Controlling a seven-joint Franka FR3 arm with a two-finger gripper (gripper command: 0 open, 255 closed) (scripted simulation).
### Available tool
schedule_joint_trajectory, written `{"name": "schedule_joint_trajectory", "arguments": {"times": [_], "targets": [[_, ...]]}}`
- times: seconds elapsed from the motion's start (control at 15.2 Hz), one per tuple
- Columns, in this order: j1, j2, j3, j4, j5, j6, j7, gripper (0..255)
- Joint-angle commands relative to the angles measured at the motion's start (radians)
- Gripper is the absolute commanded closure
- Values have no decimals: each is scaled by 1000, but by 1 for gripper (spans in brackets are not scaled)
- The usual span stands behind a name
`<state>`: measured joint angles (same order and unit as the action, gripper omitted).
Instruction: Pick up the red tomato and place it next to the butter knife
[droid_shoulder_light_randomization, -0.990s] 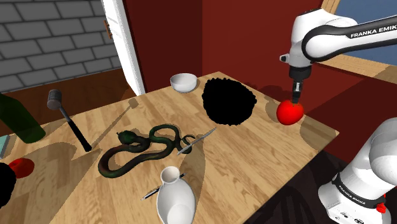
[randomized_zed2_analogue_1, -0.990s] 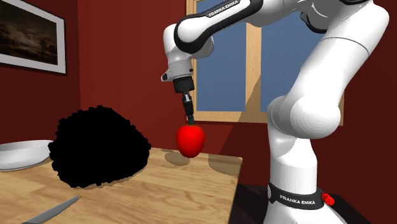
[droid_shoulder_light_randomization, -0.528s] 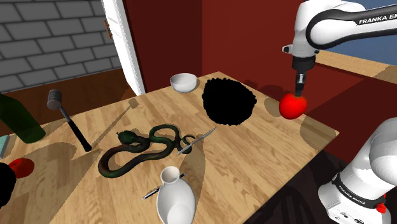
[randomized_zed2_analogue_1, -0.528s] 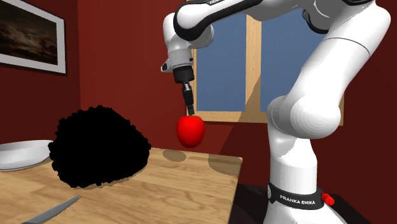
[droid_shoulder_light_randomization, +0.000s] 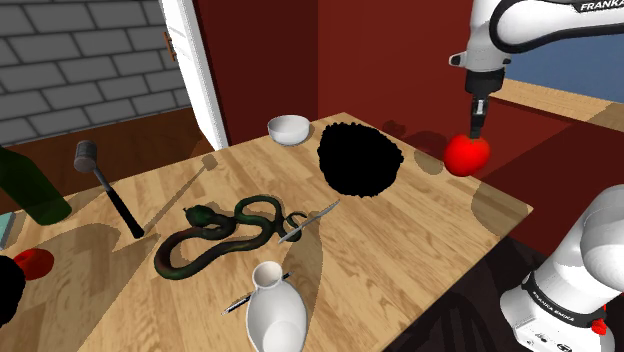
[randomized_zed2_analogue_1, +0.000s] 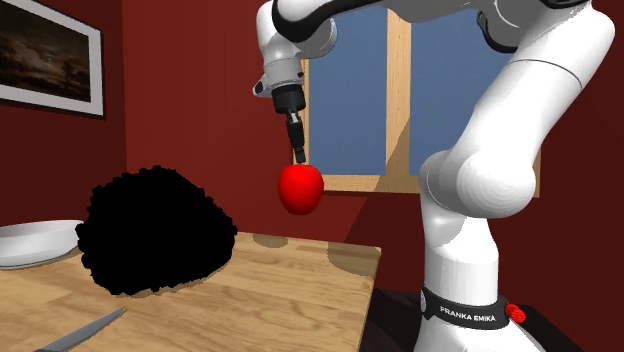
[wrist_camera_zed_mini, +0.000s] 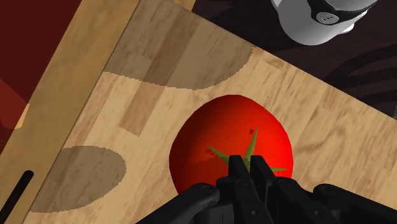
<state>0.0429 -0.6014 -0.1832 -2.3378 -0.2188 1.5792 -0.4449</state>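
The red tomato (droid_shoulder_light_randomization: 466, 155) hangs in the air above the far right corner of the wooden table (droid_shoulder_light_randomization: 400, 250), well clear of the top. My gripper (droid_shoulder_light_randomization: 477, 132) points straight down and is shut on the tomato's green stem. The second exterior view has the tomato (randomized_zed2_analogue_1: 299, 188) dangling under the gripper (randomized_zed2_analogue_1: 299, 157) in front of the window. In the wrist view the fingers of the gripper (wrist_camera_zed_mini: 249, 168) meet on the stem of the tomato (wrist_camera_zed_mini: 222, 143), with its shadow on the wood below. A silver butter knife (droid_shoulder_light_randomization: 310, 222) lies mid-table beside a dark green snake (droid_shoulder_light_randomization: 215, 235).
A jagged black object (droid_shoulder_light_randomization: 358, 158) sits between the tomato and the knife. A white bowl (droid_shoulder_light_randomization: 288, 129) stands at the far edge, a white vase (droid_shoulder_light_randomization: 274, 310) with a second knife (droid_shoulder_light_randomization: 240, 298) near the front. A hammer (droid_shoulder_light_randomization: 105, 185) and a green bottle (droid_shoulder_light_randomization: 30, 188) are at the shoulder view's left.
The gripper has risen steadily with the tomato, carrying it from just above the tabletop to well above it. Nothing else on the table has moved.
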Motion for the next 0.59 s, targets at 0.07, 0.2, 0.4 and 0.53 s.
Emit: {"name": "schedule_joint_trajectory", "arguments": {"times": [0.07,0.2,0.4,0.53], "targets": [[1,4,4,44,3,-40,-5,255],[2,7,6,73,5,-66,-9,255],[3,13,10,118,8,-104,-14,255],[3,18,12,148,10,-130,-17,255]]}}
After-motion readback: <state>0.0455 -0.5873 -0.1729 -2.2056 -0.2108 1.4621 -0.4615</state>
